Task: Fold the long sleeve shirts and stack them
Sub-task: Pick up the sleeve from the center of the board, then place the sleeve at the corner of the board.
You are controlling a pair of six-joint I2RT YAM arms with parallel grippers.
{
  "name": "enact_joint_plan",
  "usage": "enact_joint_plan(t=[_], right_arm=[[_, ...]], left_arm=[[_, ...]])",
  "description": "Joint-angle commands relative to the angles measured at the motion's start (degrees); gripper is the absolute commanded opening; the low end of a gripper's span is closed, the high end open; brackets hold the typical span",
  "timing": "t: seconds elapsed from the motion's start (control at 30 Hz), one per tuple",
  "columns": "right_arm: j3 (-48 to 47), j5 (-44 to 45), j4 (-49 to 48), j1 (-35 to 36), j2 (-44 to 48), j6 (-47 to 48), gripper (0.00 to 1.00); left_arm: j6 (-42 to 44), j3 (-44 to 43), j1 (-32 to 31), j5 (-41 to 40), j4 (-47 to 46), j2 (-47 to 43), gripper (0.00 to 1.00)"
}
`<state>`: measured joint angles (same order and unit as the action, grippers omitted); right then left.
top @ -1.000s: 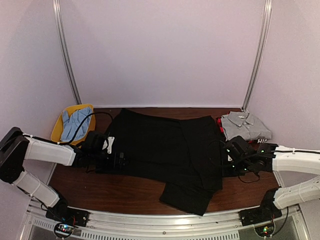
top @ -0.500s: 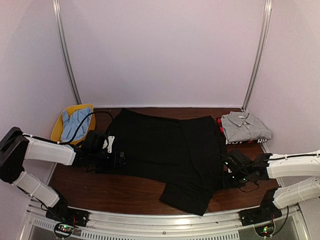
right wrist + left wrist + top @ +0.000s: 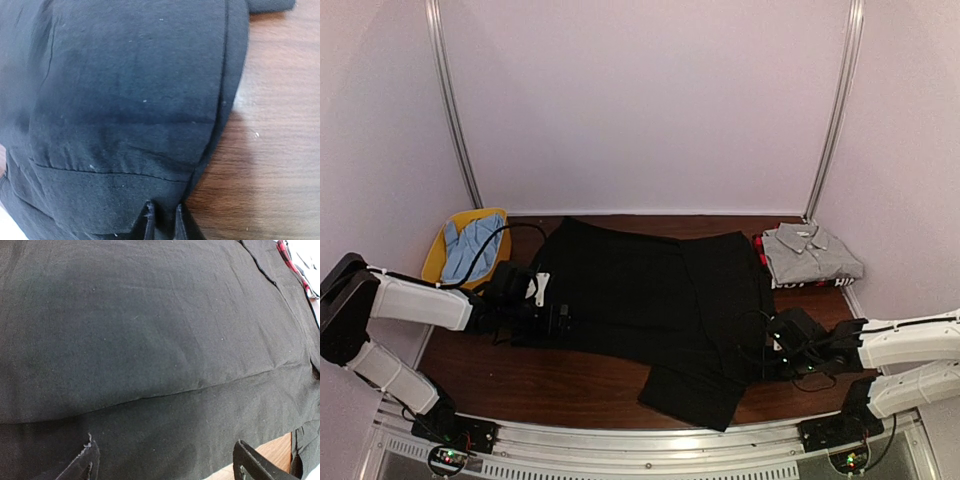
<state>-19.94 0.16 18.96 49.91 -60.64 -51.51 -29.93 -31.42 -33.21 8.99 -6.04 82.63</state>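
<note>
Table: basket (yellow), black shirt

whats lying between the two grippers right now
The black shirt, spread flat over the table, fills the stretch from the left gripper to the right gripper; the top external view shows it.

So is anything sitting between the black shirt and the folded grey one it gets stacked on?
Nothing visible. The black shirt lies right beside the grey shirt; the right gripper pinches its near-right edge, clear of that path.
</note>
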Motion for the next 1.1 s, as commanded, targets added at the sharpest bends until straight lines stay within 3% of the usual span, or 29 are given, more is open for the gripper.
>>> enact_joint_plan(t=[0.0, 0.07, 0.3, 0.5, 0.73, 0.9, 1.07], right_arm=[[0.0, 1.3, 3.7, 0.8, 1.0, -1.0, 0.05], [-1.8, 3.6, 7.1, 0.8, 3.0, -1.0, 0.0], [-10.6, 8.9, 18.9, 0.7, 10.0, 0.2, 0.0], [-16.7, 12.2, 20.0, 0.3, 7.7, 3.8, 0.0], [-32.8, 11.2, 8.7, -10.7, -6.5, 19.2, 0.0], [-55.3, 5.6, 4.1, -22.0, -23.4, 28.9, 0.0], [-76.9, 0.5, 6.7, -28.8, -42.8, 32.4, 0.0]], left_arm=[[0.1, -0.4, -0.2, 0.1, -2.3, 0.4, 0.94], [0.0, -0.2, -0.1, 0.1, -2.3, 0.2, 0.94], [-0.2, 0.0, -0.2, 0.1, -2.4, 0.1, 0.94], [-0.2, -0.1, -0.1, -0.1, -2.5, 0.2, 0.94], [0.0, -0.5, -0.1, -0.6, -1.7, 0.0, 0.94], [0.2, -1.2, -0.1, -1.3, 0.1, -1.4, 0.94], [0.2, -1.4, -0.1, -1.8, 0.7, -2.4, 0.95]])
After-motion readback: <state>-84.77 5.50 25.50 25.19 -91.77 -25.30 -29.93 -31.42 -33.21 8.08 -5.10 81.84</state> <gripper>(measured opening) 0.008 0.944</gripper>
